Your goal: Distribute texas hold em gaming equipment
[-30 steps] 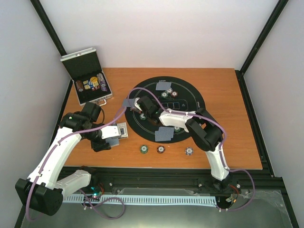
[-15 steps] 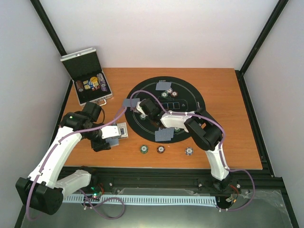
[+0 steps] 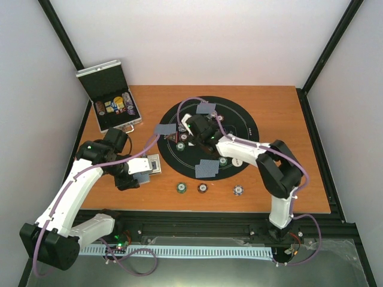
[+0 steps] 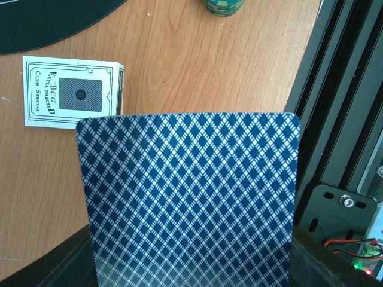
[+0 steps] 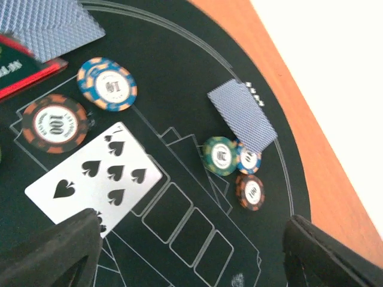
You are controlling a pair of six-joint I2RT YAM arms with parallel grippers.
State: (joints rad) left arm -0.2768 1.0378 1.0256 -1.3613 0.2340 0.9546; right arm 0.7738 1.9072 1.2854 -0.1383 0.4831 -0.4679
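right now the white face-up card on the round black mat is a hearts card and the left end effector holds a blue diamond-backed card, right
Wrong suit: the white face-up card on the round black mat shows spades, not hearts, per the right wrist view. The left end effector does hold a blue diamond-backed card.

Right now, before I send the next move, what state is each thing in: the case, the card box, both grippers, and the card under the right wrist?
Metal case: lid open, chips inside.
Card box: lying flat on the table.
Left gripper: holding a blue-backed card.
Right gripper: open, empty, above the mat.
Spade card: face up on the mat.
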